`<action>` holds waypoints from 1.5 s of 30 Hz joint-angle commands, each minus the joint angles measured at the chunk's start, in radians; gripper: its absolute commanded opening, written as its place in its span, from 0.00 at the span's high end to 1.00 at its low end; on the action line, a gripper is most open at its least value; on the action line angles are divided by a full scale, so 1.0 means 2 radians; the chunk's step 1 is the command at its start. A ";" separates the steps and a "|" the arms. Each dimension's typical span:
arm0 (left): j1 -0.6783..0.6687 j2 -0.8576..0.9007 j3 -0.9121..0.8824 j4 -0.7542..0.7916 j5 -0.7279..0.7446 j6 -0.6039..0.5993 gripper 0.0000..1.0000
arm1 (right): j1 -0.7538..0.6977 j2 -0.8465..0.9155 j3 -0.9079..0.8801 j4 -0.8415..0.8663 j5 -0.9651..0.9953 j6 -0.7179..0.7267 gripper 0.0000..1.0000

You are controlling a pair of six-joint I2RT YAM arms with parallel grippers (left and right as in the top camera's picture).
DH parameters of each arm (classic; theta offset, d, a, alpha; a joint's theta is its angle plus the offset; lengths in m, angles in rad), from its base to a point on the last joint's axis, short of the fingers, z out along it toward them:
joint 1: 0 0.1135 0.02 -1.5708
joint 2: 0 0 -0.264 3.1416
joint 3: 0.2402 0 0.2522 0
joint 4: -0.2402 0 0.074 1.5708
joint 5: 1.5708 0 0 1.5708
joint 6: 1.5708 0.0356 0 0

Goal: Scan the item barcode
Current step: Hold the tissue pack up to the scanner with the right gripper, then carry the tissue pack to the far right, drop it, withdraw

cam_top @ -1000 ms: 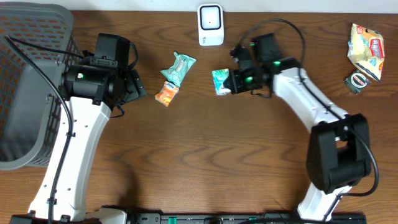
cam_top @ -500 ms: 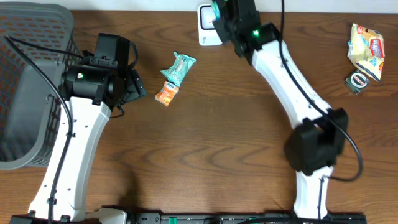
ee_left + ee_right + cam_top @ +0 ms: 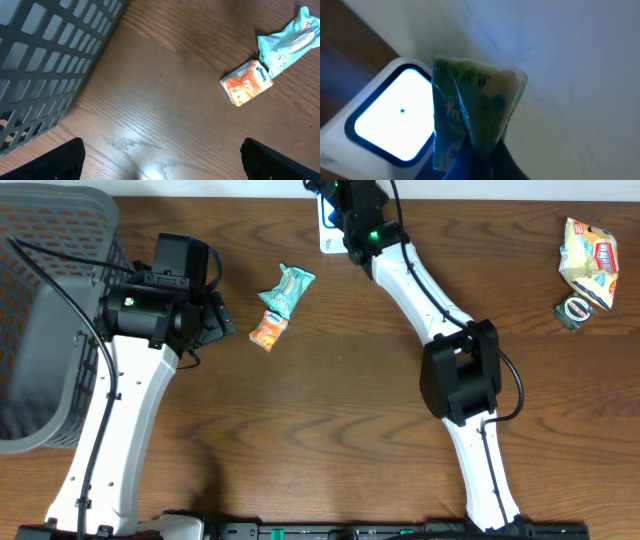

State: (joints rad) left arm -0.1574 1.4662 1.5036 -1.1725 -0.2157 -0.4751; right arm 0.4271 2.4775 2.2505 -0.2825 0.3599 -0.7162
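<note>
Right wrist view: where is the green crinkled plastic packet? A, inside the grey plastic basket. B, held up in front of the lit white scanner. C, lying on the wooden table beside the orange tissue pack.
B: the right gripper, jaws shut, holds the green crinkled plastic packet up in front of the glowing window of the white box-shaped scanner.

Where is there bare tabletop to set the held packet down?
Widest: bare wood between the right arm and the yellow snack bag. Also the front centre between both arms, below the orange tissue pack. Crowded: around the scanner, teal packet and basket.
</note>
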 commanded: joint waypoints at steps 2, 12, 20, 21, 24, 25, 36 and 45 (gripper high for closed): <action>0.002 0.002 0.000 -0.002 -0.007 -0.005 0.02 | 0.003 -0.002 0.013 -0.019 -0.019 -0.112 0.99; 0.002 0.002 0.000 -0.002 -0.007 -0.005 0.02 | 0.000 -0.006 0.007 -0.047 -0.018 -0.123 0.99; 0.002 0.002 0.000 -0.002 -0.007 -0.005 0.02 | -0.027 -0.044 0.007 -0.047 -0.013 -0.041 0.99; 0.002 0.002 0.000 -0.002 -0.007 -0.005 0.02 | -0.034 -0.050 0.007 -0.048 -0.007 -0.021 0.99; 0.002 0.002 0.000 -0.002 -0.007 -0.005 0.02 | -0.072 -0.079 0.007 -0.084 0.021 0.077 0.99; 0.002 0.002 0.000 -0.002 -0.007 -0.005 0.03 | -0.082 -0.086 0.007 -0.101 0.021 0.101 0.99; 0.002 0.002 0.000 -0.002 -0.007 -0.005 0.02 | -0.253 -0.113 0.004 -0.366 -0.008 0.277 0.99; 0.002 0.002 0.000 -0.002 -0.007 -0.005 0.02 | -0.336 -0.108 -0.057 -0.389 -0.121 0.277 0.99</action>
State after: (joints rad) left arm -0.1574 1.4662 1.5036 -1.1728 -0.2161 -0.4751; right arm -0.2222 2.2513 2.1895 -1.0573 0.2108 -0.1852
